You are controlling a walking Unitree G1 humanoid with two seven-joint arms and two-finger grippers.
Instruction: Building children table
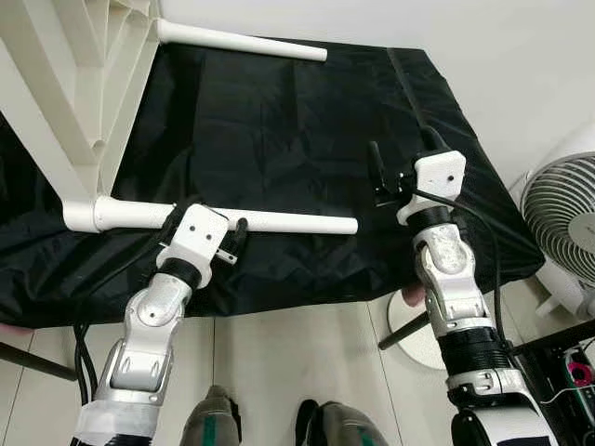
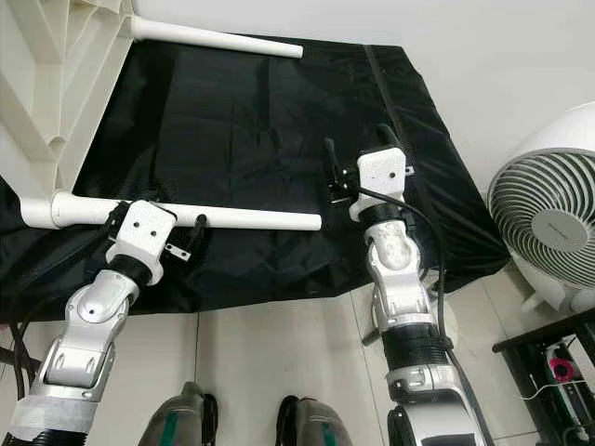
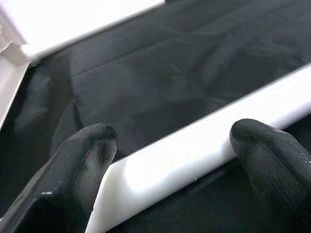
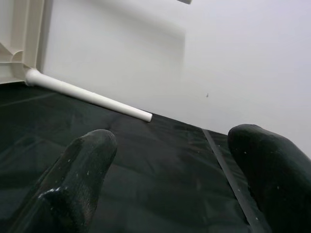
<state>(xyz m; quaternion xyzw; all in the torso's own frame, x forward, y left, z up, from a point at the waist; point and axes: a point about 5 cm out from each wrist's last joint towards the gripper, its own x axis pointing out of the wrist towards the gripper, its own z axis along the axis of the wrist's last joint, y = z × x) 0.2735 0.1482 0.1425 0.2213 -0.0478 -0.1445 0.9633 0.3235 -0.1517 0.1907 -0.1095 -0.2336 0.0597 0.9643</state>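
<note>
Left eye view: the white children's table (image 1: 65, 84) lies tipped on its side in the upper left of the frame, on a black cloth (image 1: 279, 121) spread over a table top. Two white legs stick out from it toward the right: the near leg (image 1: 279, 222) runs across the middle of the frame, and the far leg (image 1: 242, 40) lies along the top edge. My left gripper (image 1: 206, 232) sits at the lower left, its two black fingers spread along the near leg, both reaching over it. My right gripper (image 1: 395, 167) is held up at centre right above the cloth, well apart from both legs. A white fan (image 1: 562, 228) stands at the right edge on the pale tiled floor (image 1: 279, 372).

Right eye view: the same layout. My left gripper reaches over the near leg roughly midway along its length, and the leg's free end reaches toward the middle of the frame, short of my right gripper.

Left wrist view: the near leg crosses the frame diagonally behind my two fingers (image 3: 82, 160). They are open, and I cannot tell whether either one touches the leg.

Right wrist view: my fingers (image 4: 87, 160) are spread with nothing between them. Beyond them the far leg lies on the cloth in the upper left, before a white wall (image 4: 233, 63).
</note>
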